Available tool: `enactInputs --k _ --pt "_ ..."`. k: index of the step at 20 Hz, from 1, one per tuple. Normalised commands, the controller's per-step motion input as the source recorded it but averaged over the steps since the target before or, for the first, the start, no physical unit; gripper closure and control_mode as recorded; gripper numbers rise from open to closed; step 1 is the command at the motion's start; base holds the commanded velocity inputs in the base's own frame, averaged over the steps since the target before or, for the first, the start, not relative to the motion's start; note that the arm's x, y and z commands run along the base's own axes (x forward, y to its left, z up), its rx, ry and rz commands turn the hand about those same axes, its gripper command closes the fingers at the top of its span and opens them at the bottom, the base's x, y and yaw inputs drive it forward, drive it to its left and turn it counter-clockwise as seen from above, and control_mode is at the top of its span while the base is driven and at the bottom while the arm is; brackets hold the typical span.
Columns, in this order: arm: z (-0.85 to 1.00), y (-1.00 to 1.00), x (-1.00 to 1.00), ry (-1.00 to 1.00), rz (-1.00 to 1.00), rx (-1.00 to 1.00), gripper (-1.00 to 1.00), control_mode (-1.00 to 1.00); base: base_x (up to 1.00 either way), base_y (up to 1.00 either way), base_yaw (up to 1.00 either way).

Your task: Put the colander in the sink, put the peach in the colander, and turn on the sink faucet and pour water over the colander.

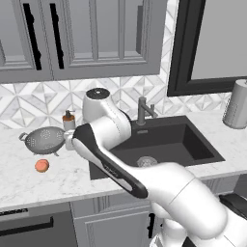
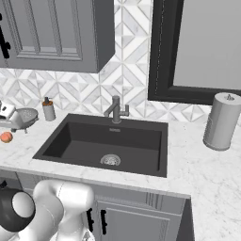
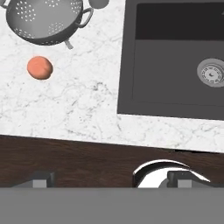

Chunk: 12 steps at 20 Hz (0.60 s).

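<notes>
Nothing is done yet: the colander (image 1: 44,140) sits on the counter (image 1: 29,181) at nine o'clock from the sink (image 1: 159,144), the peach (image 1: 42,165) beside it, the faucet (image 1: 144,111) is dry, and my claw (image 3: 111,177) is wide and empty.

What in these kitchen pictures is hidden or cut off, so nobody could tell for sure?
- Colander: right side behind the arm in the left base view; top cut off in the hand view.
- Sink: left part behind the arm, left base view.
- Soap bottle: lower part hidden by the arm.
</notes>
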Motion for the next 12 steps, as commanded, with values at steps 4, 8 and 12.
enactInputs --k 4,8,12 --pt "0.00 0.21 0.19 0.05 0.00 0.01 -1.00 -1.00 0.00 0.00 0.00" --pt "0.00 0.23 0.18 0.01 0.00 0.01 -1.00 -1.00 0.00 0.00 0.00" --pt "0.00 0.12 0.21 0.00 0.00 0.02 -1.00 -1.00 0.00 0.00 0.00"
